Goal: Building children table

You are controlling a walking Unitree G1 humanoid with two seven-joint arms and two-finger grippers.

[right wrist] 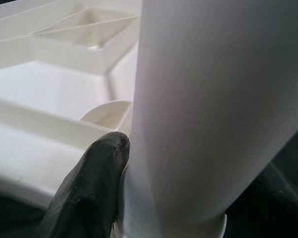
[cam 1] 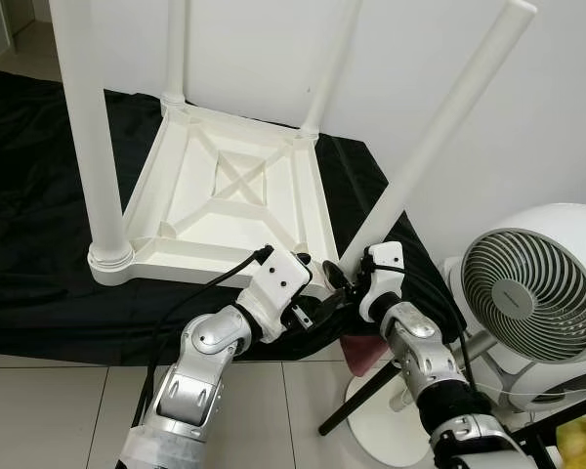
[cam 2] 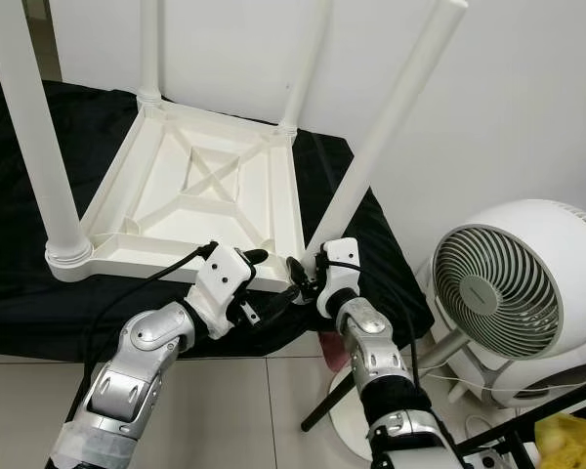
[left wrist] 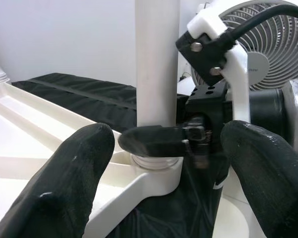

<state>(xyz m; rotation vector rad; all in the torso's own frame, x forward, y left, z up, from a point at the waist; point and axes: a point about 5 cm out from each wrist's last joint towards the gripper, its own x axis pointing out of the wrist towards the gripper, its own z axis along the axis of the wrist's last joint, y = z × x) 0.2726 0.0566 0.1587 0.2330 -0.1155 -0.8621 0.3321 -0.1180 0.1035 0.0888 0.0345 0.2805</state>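
Beside the upturned white table top (cam 1: 225, 195), which lies underside-up on a black cloth (cam 1: 39, 166), four white legs point upward; all four stand straight in their corner sockets, though the leg (cam 1: 439, 137) at the corner nearest the grippers looks tilted toward a white fan (cam 1: 537, 293) because of the head camera's angle. From the head camera, both grippers meet at that leg's base. The right gripper (cam 2: 313, 272) sits against the foot of the leg; the left gripper (cam 2: 264, 293) hovers just next to the table top's near edge.

The left wrist view looks between its two black fingers (left wrist: 64, 178), which are spread wide and hold nothing; past them, the leg enters its round socket (left wrist: 156, 166) at the table top's corner, with the right gripper's finger pressed across it.

The right wrist view is very close: one black fingertip (right wrist: 99, 173) touches the leg just above the socket, so the gripper seems clamped on the leg.

To do this step well, the leg probably needs turning or pressing home — the free gripper could steady the table top's corner.

White wall rises behind the table top; pale floor tiles (cam 1: 68, 410) lie nearer the robot.
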